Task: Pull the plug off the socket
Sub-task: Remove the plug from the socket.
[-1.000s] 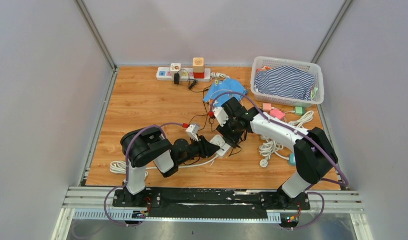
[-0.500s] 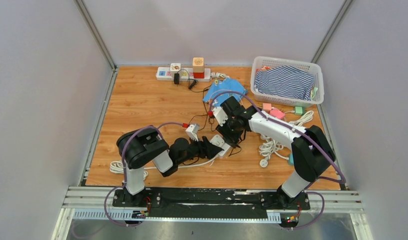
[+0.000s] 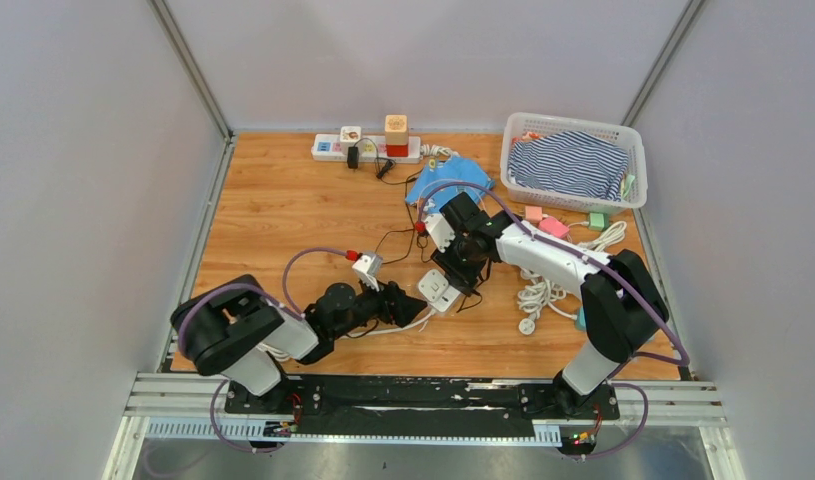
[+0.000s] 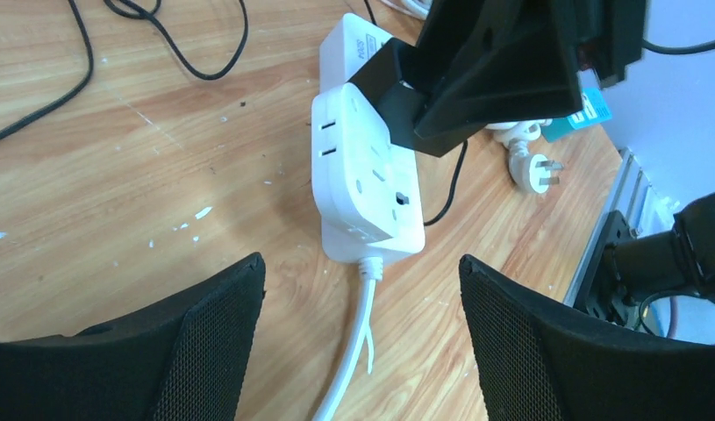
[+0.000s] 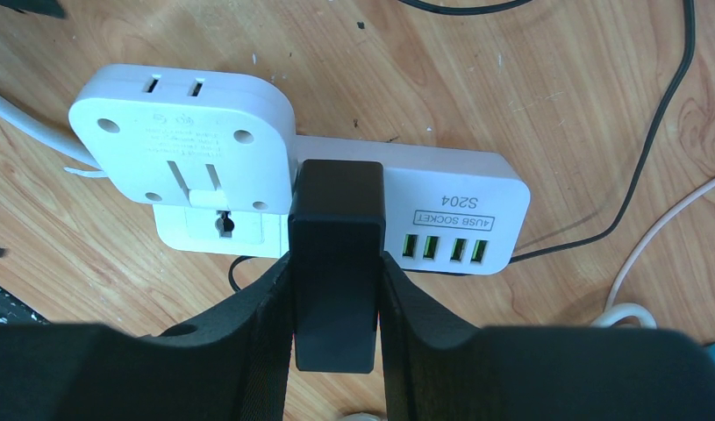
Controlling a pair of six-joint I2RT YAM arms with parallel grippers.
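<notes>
Near the middle of the wooden tabletop (image 3: 283, 210), the white multi-outlet power socket (image 3: 438, 290) lies with the black rectangular plug (image 5: 336, 197) seated in it. The right pincer (image 5: 334, 272) is clenched on that plug from both sides. The left pincer (image 4: 358, 267) is released, jaws spread wide, just short of the socket's cable end and not touching it.

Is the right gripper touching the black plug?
Touching. The right wrist view shows the right gripper pressed against both sides of the black plug, with no gap.
</notes>
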